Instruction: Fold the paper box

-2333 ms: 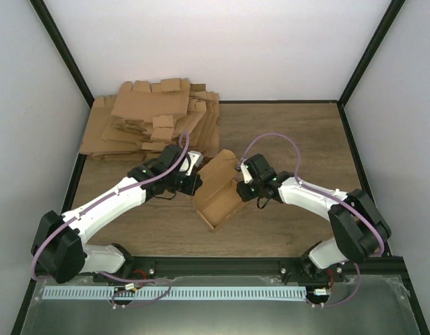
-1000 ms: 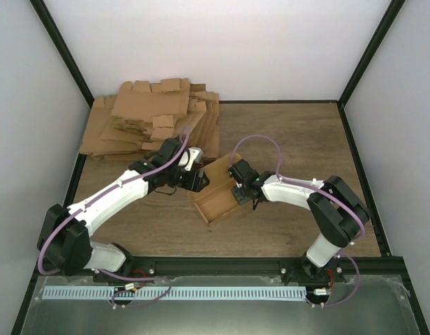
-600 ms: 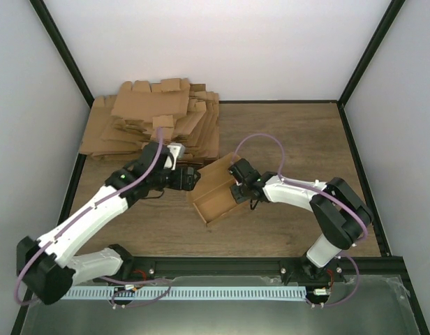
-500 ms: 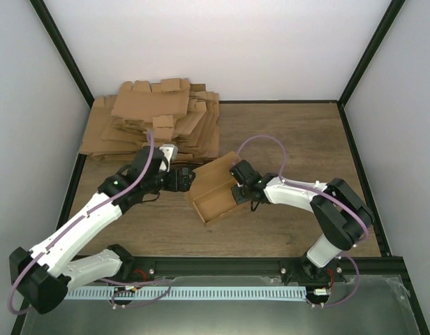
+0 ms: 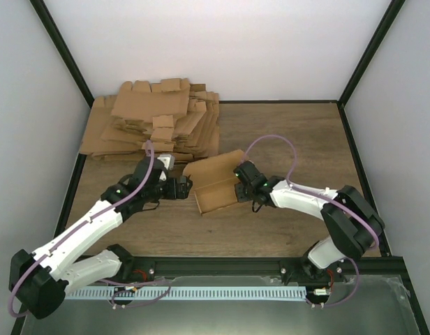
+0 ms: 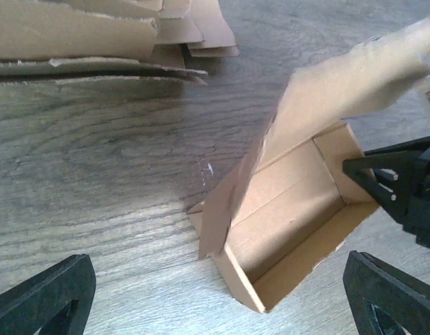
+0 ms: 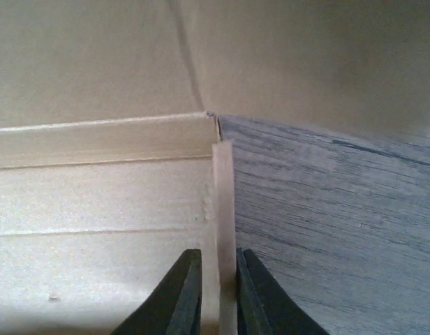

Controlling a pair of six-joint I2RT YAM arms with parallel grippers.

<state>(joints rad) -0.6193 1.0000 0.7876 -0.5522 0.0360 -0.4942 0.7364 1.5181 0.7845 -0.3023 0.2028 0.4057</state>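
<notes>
Against the far left corner of the wooden counter (image 5: 306, 139) lay a loose pile of flat cardboard blanks (image 5: 152, 122), spreading along the far edge toward the middle. Just nearer than the pile, the left gripper (image 5: 183, 187) pointed right toward the paper box (image 5: 213, 183), close beside it but apart from it. Its wrist camera showed the two black fingers (image 6: 44, 296) spread wide at the bottom corners of the view. Nothing was held between them, and they touched no cardboard.

The paper box sat about midway between the left and right edges and about midway between the near and far edges. It was half formed: a shallow open tray with low walls, its base on the counter. One broad flap rose from its far side and tilted up and back, away from the opening.

At the tray's right end, the right gripper (image 5: 241, 190) was clamped on the short end wall. Its wrist camera showed the two fingertips (image 7: 183, 293) pinching the thin upright edge of that wall from either side, with the tray floor to the left and wood grain to the right. The right arm (image 5: 306, 199) reached in from the near right corner, with a lilac cable (image 5: 271, 138) looping above it.
</notes>
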